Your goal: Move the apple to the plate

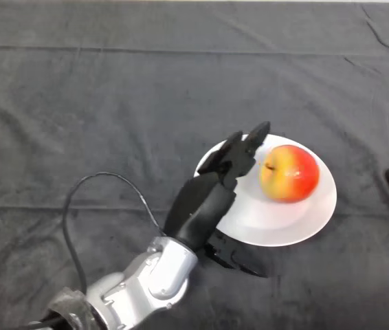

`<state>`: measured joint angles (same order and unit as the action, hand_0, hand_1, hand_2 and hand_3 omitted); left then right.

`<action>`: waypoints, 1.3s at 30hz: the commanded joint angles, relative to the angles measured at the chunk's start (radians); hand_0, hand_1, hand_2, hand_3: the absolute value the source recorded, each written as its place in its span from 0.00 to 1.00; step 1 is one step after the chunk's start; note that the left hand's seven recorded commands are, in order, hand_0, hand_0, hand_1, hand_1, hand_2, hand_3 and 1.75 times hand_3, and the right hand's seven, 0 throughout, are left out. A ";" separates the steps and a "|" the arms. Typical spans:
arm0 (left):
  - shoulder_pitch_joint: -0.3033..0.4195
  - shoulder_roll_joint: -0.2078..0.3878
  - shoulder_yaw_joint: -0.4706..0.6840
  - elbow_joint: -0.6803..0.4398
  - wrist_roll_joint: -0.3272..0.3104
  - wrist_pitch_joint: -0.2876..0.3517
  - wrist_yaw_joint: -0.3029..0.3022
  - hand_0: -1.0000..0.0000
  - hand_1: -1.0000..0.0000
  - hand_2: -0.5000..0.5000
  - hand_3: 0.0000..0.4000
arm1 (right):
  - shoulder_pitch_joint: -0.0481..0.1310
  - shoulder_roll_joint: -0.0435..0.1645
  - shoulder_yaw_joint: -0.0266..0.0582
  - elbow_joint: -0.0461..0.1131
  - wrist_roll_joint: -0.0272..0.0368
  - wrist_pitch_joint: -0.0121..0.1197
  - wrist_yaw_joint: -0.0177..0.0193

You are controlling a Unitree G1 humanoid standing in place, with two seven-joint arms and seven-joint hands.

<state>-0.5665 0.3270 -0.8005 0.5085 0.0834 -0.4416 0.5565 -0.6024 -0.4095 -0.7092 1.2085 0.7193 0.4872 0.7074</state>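
the apple (289, 172) sits on the white plate (249, 220) on the desk (112, 103). my left hand (205, 203) hovers just beside it, fingers (253, 141) straight and spread, holding nothing.

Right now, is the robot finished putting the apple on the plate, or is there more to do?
Nearly finished. The red and yellow apple already sits on the round white plate, so the main move looks done. The black left hand is open beside the apple, fingers straight over the plate's left edge, holding nothing. Probably all that is left is pulling the hand away over the dark cloth.
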 commanded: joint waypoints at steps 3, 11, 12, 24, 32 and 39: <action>0.057 0.068 0.068 -0.062 -0.021 -0.037 -0.002 1.00 1.00 0.50 0.00 | -0.012 -0.026 0.0017 -0.008 -0.0037 0.005 -0.0031; 0.131 0.163 0.201 -0.115 -0.073 -0.086 -0.036 1.00 1.00 0.50 0.00 | -0.011 -0.025 0.0020 -0.010 -0.0039 0.005 -0.0040; 0.143 0.178 0.220 -0.123 -0.082 -0.092 -0.042 1.00 1.00 0.50 0.00 | -0.011 -0.025 0.0020 -0.010 -0.0040 0.005 -0.0042; 0.297 0.346 0.474 -0.156 -0.211 -0.191 -0.110 1.00 1.00 0.50 0.00 | -0.010 -0.023 0.0024 -0.013 -0.0041 0.004 -0.0058; 0.398 0.407 0.637 -0.098 -0.291 -0.272 -0.146 1.00 1.00 0.50 0.00 | -0.010 -0.023 0.0025 -0.015 -0.0040 0.005 -0.0064; 0.467 0.423 0.758 -0.027 -0.339 -0.333 -0.169 1.00 1.00 0.50 0.00 | -0.010 -0.023 0.0024 -0.014 -0.0039 0.005 -0.0065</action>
<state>-0.1269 0.6890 -0.0540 0.4609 -0.2369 -0.7613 0.3926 -0.6024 -0.4095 -0.7090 1.2085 0.7192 0.4872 0.7058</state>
